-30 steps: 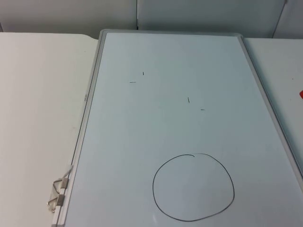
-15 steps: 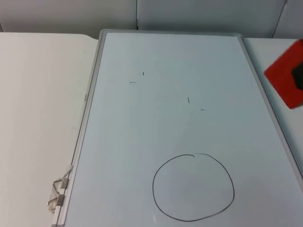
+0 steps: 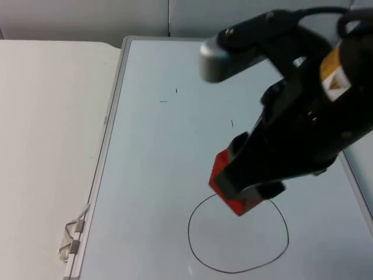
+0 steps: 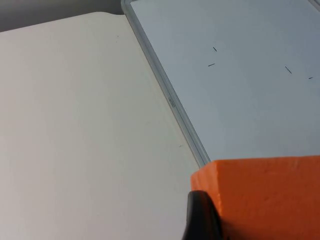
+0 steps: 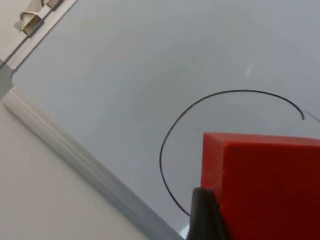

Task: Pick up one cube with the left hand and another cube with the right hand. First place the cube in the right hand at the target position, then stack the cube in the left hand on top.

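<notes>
Top view: a red cube (image 3: 233,189) is held in the right gripper (image 3: 250,181) fingers above the drawn circle (image 3: 238,231) rim on the whiteboard (image 3: 175,163). An orange cube (image 4: 265,197) is gripped by the left gripper (image 4: 200,215). An off-centre release could land it outside.

A whiteboard (image 3: 175,175) with a grey metal frame is lying flat on the white table (image 3: 52,146), short pen marks (image 3: 169,96) are showing on it, and two binder clips (image 3: 71,238) are sitting at its edge.
</notes>
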You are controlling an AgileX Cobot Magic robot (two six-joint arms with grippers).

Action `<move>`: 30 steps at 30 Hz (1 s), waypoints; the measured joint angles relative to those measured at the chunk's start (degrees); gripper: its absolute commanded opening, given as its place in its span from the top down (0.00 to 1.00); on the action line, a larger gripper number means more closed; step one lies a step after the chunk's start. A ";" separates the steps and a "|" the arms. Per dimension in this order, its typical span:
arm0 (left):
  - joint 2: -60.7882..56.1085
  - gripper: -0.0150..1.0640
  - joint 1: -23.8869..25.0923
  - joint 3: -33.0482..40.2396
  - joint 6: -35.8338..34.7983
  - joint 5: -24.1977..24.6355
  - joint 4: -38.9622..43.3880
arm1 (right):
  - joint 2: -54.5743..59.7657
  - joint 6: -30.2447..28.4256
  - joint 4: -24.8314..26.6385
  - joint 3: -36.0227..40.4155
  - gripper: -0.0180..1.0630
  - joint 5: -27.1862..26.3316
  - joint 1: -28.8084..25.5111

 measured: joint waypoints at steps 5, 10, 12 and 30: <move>0.00 0.77 0.00 0.00 0.00 0.00 0.00 | 6.01 2.23 -1.90 -0.08 0.99 -4.87 0.03; 0.00 0.77 0.00 0.00 0.00 0.00 0.08 | 9.89 5.99 -5.32 -0.08 0.99 -7.67 0.03; 0.00 0.77 0.00 0.00 0.00 0.00 0.08 | 10.41 6.76 -6.06 -0.08 0.99 -7.97 0.03; 0.00 0.77 0.00 0.00 0.00 0.00 0.32 | 11.97 18.69 -15.40 5.26 0.99 -13.95 0.03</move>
